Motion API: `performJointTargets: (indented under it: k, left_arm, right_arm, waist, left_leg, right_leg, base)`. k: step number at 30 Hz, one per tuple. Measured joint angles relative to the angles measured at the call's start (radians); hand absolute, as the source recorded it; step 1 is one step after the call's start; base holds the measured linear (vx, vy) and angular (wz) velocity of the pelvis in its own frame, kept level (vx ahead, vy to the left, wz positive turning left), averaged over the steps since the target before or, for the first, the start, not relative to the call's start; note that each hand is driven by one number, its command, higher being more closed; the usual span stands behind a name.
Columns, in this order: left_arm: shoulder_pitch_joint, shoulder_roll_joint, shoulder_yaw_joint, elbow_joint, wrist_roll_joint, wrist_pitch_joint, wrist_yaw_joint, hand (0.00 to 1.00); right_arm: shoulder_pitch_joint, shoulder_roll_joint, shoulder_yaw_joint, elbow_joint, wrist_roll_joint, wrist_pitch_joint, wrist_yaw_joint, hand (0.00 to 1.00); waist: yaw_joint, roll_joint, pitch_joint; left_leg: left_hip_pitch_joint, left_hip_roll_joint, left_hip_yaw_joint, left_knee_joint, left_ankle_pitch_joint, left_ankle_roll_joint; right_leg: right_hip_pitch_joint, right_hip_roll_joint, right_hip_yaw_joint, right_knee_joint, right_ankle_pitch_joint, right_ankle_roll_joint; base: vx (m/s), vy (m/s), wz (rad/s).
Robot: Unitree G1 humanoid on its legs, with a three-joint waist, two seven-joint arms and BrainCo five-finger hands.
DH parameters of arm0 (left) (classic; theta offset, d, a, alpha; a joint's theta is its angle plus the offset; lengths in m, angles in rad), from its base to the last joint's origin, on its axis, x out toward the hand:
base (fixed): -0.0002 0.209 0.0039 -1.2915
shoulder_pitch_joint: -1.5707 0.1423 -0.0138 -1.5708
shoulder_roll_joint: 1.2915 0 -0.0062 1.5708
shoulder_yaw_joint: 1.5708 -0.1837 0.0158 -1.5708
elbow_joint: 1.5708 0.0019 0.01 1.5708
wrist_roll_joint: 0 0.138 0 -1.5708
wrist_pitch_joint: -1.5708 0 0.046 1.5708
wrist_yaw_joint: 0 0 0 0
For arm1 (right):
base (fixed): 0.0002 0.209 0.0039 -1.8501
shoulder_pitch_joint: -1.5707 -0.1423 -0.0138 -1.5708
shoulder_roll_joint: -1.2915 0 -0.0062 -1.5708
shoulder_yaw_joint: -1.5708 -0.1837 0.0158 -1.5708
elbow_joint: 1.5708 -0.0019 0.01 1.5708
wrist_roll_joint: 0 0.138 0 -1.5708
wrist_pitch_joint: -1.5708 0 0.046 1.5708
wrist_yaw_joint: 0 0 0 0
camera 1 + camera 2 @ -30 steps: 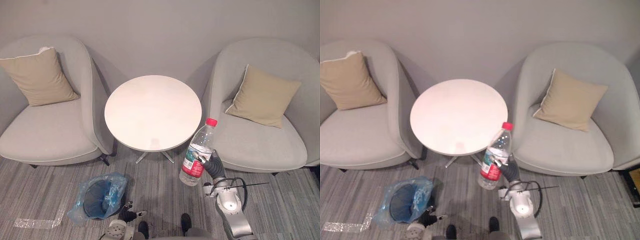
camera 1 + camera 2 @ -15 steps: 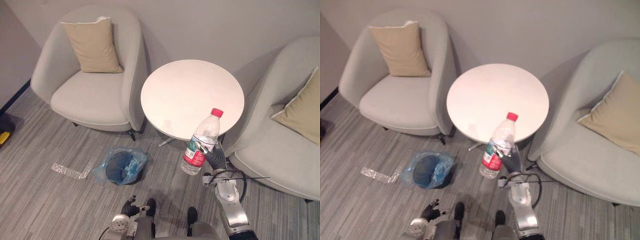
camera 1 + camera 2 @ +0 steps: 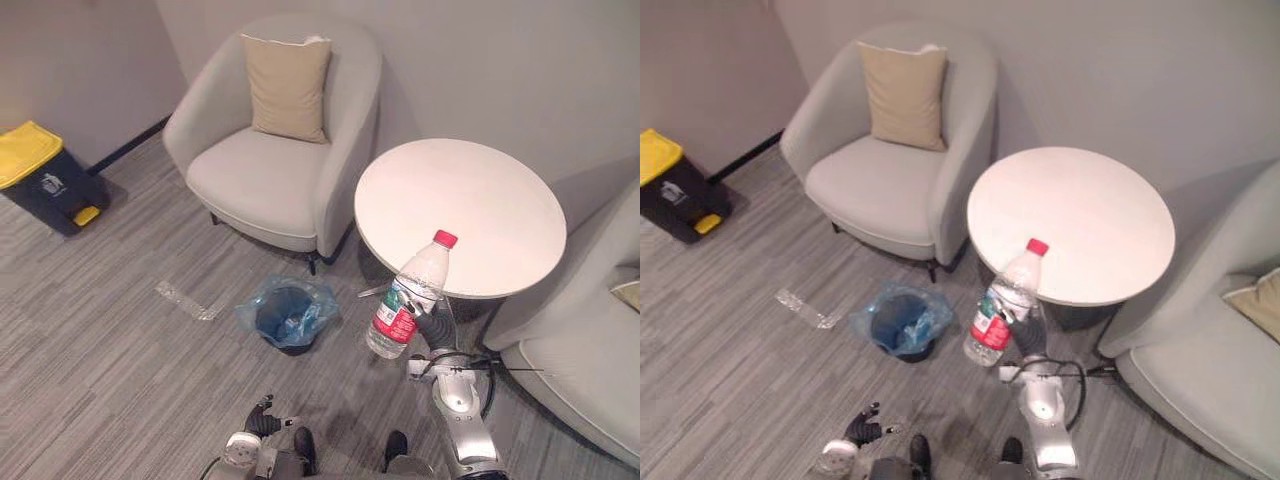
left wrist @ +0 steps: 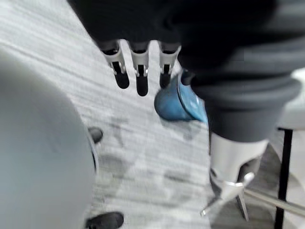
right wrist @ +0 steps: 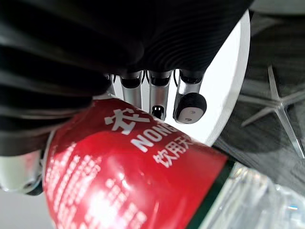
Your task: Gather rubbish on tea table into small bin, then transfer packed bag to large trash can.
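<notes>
Your clear plastic bottle with a red cap and red label [image 3: 408, 297] is off the desk, cap up in the air just past its near edge. The right hand [image 3: 436, 322] has its fingers [image 5: 189, 102] curled round the label. The round white desk [image 3: 470, 200] looks bare, so gathering seems nearly done. What is left, as I judge it, is to drop the bottle into the small dark bin lined with a blue bag [image 3: 288, 313] on the floor. Then carry that bag to the dark large trash can with a yellow lid [image 3: 40, 170]. Your left hand [image 4: 138, 67] hangs low, fingers relaxed and empty.
</notes>
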Motion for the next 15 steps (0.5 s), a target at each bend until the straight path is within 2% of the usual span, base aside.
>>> performJointTargets:
  k: [1,3,4,5,6,7,8,9,10,11,12,13,14,15]
  left_arm:
    - [0.000,0.002,0.000,0.000,0.000,0.000,0.000,0.00]
    - [0.000,0.017,-0.009,0.001,-0.002,0.000,0.000,0.00]
    - [0.000,0.018,-0.009,0.001,-0.001,0.000,0.001,0.00]
    - [0.004,0.016,-0.011,0.005,-0.001,0.000,0.003,0.00]
    - [0.004,0.017,-0.012,0.006,-0.001,0.000,0.004,0.00]
    - [0.005,0.016,-0.013,0.011,-0.001,0.001,0.003,0.00]
    - [0.001,0.016,-0.023,0.014,-0.001,0.003,0.004,0.00]
    - [-0.006,0.017,-0.024,0.021,-0.002,0.003,0.004,0.00]
    - [-0.008,0.016,-0.024,0.022,-0.001,0.003,0.004,0.00]
    - [-0.012,0.013,-0.023,0.023,-0.002,0.003,0.004,0.00]
    - [-0.014,0.011,-0.022,0.034,-0.002,0.002,0.002,0.00]
    - [-0.014,0.010,-0.021,0.039,-0.001,0.002,0.001,0.00]
    - [-0.016,-0.022,0.003,0.053,-0.001,0.002,0.001,0.00]
    - [-0.009,-0.046,0.019,0.050,-0.001,-0.004,0.000,0.00]
  right_arm:
    - [-0.001,0.000,0.002,0.007,0.000,0.000,0.000,1.00]
    - [0.004,-0.001,0.007,0.030,-0.002,0.010,0.003,1.00]
    - [0.005,-0.002,0.007,0.033,-0.002,0.011,0.003,1.00]
    - [0.008,-0.003,0.009,0.042,-0.002,0.011,0.005,1.00]
    - [0.009,-0.002,0.011,0.042,-0.002,0.011,0.005,1.00]
    - [0.010,-0.004,0.015,0.042,-0.002,0.011,0.005,1.00]
    - [0.016,-0.007,0.015,0.046,-0.002,0.011,0.007,1.00]
    - [0.014,-0.010,0.023,0.052,-0.002,0.011,0.012,1.00]
    - [0.012,-0.011,0.024,0.055,-0.002,0.010,0.014,1.00]
    - [0.006,-0.012,0.021,0.068,-0.001,0.010,0.016,1.00]
    - [0.011,-0.012,0.016,0.070,0.000,0.010,0.018,1.00]
    - [0.017,-0.012,0.014,0.068,0.001,0.010,0.018,1.00]
    - [0.023,-0.027,0.004,0.066,0.002,0.010,0.020,1.00]
    - [0.023,-0.046,0.001,0.064,0.003,0.010,0.022,1.00]
  waist:
    - [0.000,-0.001,0.000]
    - [-0.004,-0.008,0.004]
    - [-0.004,-0.009,0.005]
    - [-0.008,-0.003,0.002]
    - [-0.012,-0.003,0.002]
    - [-0.022,-0.001,0.003]
    - [-0.037,0.003,0.002]
    - [-0.042,0.007,0.005]
    - [-0.042,0.009,0.007]
    - [-0.046,0.016,0.011]
    - [-0.052,0.012,0.011]
    - [-0.054,0.002,0.005]
    - [-0.059,0.021,0.005]
    - [-0.043,0.052,-0.001]
  left_leg:
    - [-0.010,-0.001,0.000,0.012,-0.007,0.004]
    - [-0.024,-0.009,-0.009,0.100,-0.068,0.010]
    - [-0.025,-0.010,-0.012,0.113,-0.077,0.006]
    - [-0.014,-0.008,-0.035,0.134,-0.096,0.018]
    - [-0.008,-0.008,-0.040,0.132,-0.096,0.018]
    - [0.013,-0.007,-0.067,0.121,-0.097,0.022]
    - [0.032,0.006,-0.103,0.114,-0.094,0.025]
    - [0.042,0.023,-0.144,0.107,-0.094,0.024]
    - [0.051,0.031,-0.153,0.098,-0.093,0.022]
    - [0.070,0.047,-0.193,0.077,-0.085,0.009]
    - [0.081,0.042,-0.230,0.075,-0.077,-0.006]
    - [0.085,0.031,-0.240,0.075,-0.077,-0.008]
    - [0.110,0.038,-0.269,0.077,-0.093,-0.033]
    - [0.104,0.055,-0.259,0.079,-0.083,-0.056]
  right_leg:
    - [-0.010,-0.002,0.008,0.021,-0.013,0.001]
    - [-0.041,-0.026,0.035,0.134,-0.058,0.003]
    - [-0.045,-0.029,0.040,0.159,-0.061,0.007]
    - [-0.072,-0.029,0.066,0.265,-0.066,-0.002]
    - [-0.083,-0.029,0.074,0.298,-0.066,-0.014]
    - [-0.120,-0.022,0.095,0.387,-0.074,-0.057]
    - [-0.147,0.023,0.131,0.420,-0.127,-0.071]
    - [-0.169,0.097,0.153,0.396,-0.155,-0.074]
    - [-0.177,0.122,0.162,0.387,-0.157,-0.078]
    - [-0.203,0.196,0.184,0.327,-0.153,-0.084]
    - [-0.203,0.231,0.202,0.203,-0.088,-0.097]
    - [-0.193,0.230,0.210,0.150,-0.040,-0.102]
    - [-0.166,0.228,0.179,0.132,0.044,-0.141]
    - [-0.156,0.234,0.169,0.118,0.051,-0.147]
  base:
    - [0.07,0.045,0.02]
    - [0.13,0.054,0.07]
    - [0.22,0.075,0.08]
    - [0.21,0.062,0.08]
    - [0.22,0.053,0.23]
    - [0.32,-0.026,0.53]
    - [0.37,-0.098,0.80]
    - [0.37,-0.129,0.75]
    - [0.28,-0.151,0.75]
    - [0.27,-0.150,0.93]
    - [0.28,-0.153,1.02]
    - [0.31,-0.159,1.09]
    - [0.33,-0.116,0.69]
    - [0.32,-0.097,0.57]
